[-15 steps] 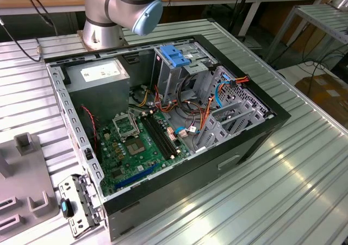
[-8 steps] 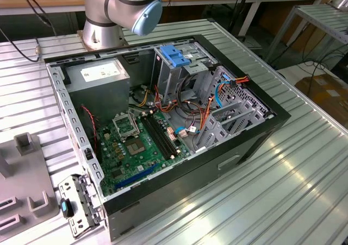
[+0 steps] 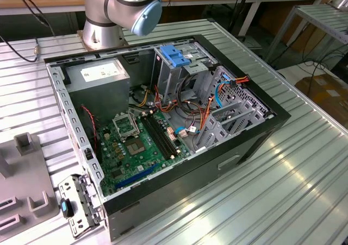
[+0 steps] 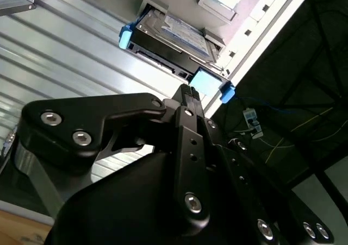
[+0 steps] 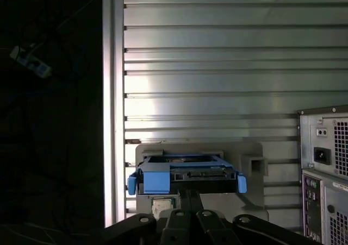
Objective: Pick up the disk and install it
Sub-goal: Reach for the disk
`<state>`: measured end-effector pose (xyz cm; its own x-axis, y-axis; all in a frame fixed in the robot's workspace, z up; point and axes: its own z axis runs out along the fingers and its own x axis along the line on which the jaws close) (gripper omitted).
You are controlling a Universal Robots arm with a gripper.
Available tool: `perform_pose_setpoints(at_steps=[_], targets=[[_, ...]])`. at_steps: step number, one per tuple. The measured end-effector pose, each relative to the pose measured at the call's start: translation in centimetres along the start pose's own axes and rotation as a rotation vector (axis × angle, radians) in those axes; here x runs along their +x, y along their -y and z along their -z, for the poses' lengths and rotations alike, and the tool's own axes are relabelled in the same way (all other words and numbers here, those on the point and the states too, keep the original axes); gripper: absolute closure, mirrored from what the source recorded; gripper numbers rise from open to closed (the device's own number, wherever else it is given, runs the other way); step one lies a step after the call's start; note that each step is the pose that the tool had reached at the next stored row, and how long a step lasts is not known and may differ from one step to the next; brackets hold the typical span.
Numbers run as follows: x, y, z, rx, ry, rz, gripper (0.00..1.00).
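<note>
One disk waits on the bench, my gripper near: pick-up step. Grasping needs square alignment; my jaws are shut, empty.

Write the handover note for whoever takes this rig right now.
Tool: poised at the disk's blue-railed end; shut and empty.
Disk: lying in the grey holder on the table, not lifted.
Case: open on the table, with the drive cage inside.
Done: nothing finished shows.
Left: pick-up and install.
</note>
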<state>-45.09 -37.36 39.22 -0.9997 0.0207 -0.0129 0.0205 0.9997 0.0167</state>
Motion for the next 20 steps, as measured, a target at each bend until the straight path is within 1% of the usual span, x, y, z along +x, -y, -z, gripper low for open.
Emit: perform_pose_setpoints(at_steps=[5, 8, 9, 11, 12, 13, 20], targets=[[0.85, 0.15, -0.02, 0.0, -0.0006, 0.003, 0.89], [1.53, 0.39, -0.03, -0.0001, -0.0006, 0.006, 0.89], [1.65, 0.46, -0.04, -0.0001, -0.0006, 0.007, 0.89], [1.83, 0.78, -0.05, -0.0001, -0.0006, 0.007, 0.89], [1.91, 1.09, -0.05, -0.0001, -0.0007, 0.007, 0.89], [1.93, 1.19, -0.05, -0.0001, -0.0008, 0.007, 0.89], [1.98, 1.24, -0.05, -0.0001, -0.0007, 0.007, 0.89]])
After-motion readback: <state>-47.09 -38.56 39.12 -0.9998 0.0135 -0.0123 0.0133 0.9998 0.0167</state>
